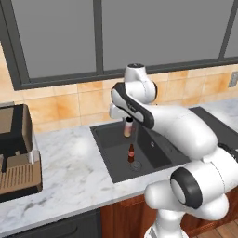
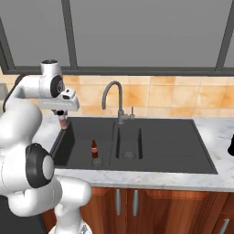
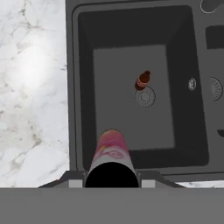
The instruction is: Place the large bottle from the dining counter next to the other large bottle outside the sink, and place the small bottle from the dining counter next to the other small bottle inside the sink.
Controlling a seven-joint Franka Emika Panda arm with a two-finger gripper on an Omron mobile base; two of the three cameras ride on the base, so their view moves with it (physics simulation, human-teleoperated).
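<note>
The gripper (image 1: 127, 122) hangs over the near-left part of the sink (image 2: 151, 168) and holds a small pink bottle (image 3: 111, 151), its jaws closed narrowly around the bottle's upper end. In the hand view the bottle points down and away from the camera towards the basin floor, well above it. The fingers themselves show on both sides of the bottle's cap, but how firm the grip is remains hard to judge.

Ahead of the hand and lower, a small brown bottle (image 3: 143, 80) stands upright on the basin floor, just beside the round drain (image 3: 145, 96). The faucet (image 2: 114, 98) rises beyond the hand, at the back rim of the sink.

As a judgement, the small-bottle half of the task is well along: the bottle is carried over the sink but not yet set down. What remains is lowering it next to the brown one and releasing it. Whether the large-bottle part is done cannot be told from these views.
</note>
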